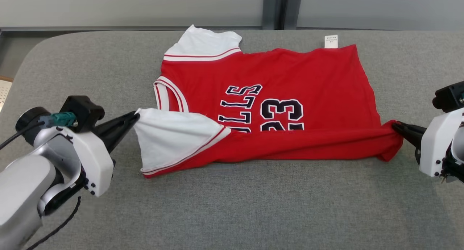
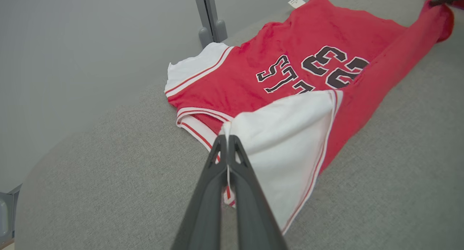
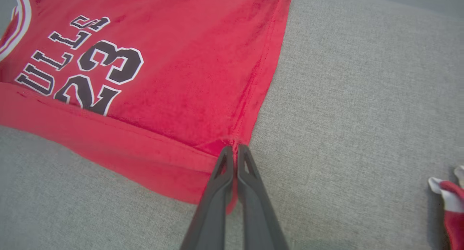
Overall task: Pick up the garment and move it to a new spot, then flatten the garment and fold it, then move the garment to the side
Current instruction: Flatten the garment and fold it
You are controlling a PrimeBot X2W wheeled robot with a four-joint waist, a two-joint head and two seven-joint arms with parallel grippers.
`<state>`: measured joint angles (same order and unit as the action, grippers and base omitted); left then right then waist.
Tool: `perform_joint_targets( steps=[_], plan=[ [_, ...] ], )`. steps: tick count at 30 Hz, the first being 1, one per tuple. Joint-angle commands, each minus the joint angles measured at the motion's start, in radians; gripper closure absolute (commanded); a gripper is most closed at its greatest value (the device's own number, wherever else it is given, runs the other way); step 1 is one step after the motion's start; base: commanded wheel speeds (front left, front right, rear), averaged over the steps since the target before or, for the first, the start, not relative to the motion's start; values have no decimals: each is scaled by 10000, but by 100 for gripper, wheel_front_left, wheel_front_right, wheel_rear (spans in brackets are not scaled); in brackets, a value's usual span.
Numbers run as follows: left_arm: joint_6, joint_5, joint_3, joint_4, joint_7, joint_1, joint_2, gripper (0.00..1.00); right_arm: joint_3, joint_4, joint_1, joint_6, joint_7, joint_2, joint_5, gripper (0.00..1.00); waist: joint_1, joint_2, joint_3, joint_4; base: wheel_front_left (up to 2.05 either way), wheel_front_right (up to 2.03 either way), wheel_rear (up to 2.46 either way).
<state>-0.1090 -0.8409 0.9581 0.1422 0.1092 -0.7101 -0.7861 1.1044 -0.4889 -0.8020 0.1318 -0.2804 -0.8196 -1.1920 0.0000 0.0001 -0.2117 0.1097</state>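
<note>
Both grippers are pinching the near side of the garment point(image 1: 275, 98), holding it stretched between them above the bench point(image 1: 232, 213).

The garment is lying lettering-up across the middle of the bench, closer to the far edge, with its long axis running left to right and its small white tag point(image 1: 331, 41) pointing at the far edge. The left gripper point(image 1: 136, 115) is clamping the tip of the near white sleeve point(image 1: 174, 137), and the right gripper point(image 1: 395, 126) is closed on the near hem corner point(image 1: 389, 143). The rest of the cloth is spreading away from both grippers toward the far edge, so the fold looks to be calling for both arms to carry this raised strip straight across the lettering, keeping level with each other. Each arm is sitting at its own end, neither one nearer.
</note>
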Motion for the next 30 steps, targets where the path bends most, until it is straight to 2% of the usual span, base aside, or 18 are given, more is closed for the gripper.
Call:
perform_joint_targets(
  steps=[1,9,17,18,19,20,25,30],
  plan=[
    [-36,105,-17,193,-58,-244,64,100,20,-113,-122,-20,84,62,73,100,0,-1,-205,-79,0,0,0],
    [-176,569,341,1732,-317,-1427,857,100,258,-714,-733,-20,702,497,507,100,0,-1,-662,-189,0,0,0],
    [-195,825,777,3166,-751,-2124,1543,100,504,-1056,-1029,-20,1146,837,327,100,0,-1,-987,-285,0,0,0],
    [-198,852,842,3323,-787,-2200,1617,100,452,-1150,-1055,-20,1220,892,218,76,0,-1,-1021,-296,0,0,0],
    [-201,895,878,3516,-852,-2280,1681,62,406,-1263,-1012,-21,1187,988,29,0,0,-1,-1046,-306,0,0,0],
    [-201,916,885,3720,-910,-2347,1753,0,393,-1354,-1015,-20,1156,1048,-37,0,0,-1,-1067,-316,0,0,0],
    [-92,700,645,4527,-1480,-2435,2222,0,285,-1811,-1094,-20,2044,1283,55,0,0,-1,-1043,-340,0,0,0],
    [516,131,-283,4912,-3019,-2174,2645,0,45,-1933,-965,-14,3640,1658,157,0,0,-1,-750,-345,0,0,0]
  ],
)
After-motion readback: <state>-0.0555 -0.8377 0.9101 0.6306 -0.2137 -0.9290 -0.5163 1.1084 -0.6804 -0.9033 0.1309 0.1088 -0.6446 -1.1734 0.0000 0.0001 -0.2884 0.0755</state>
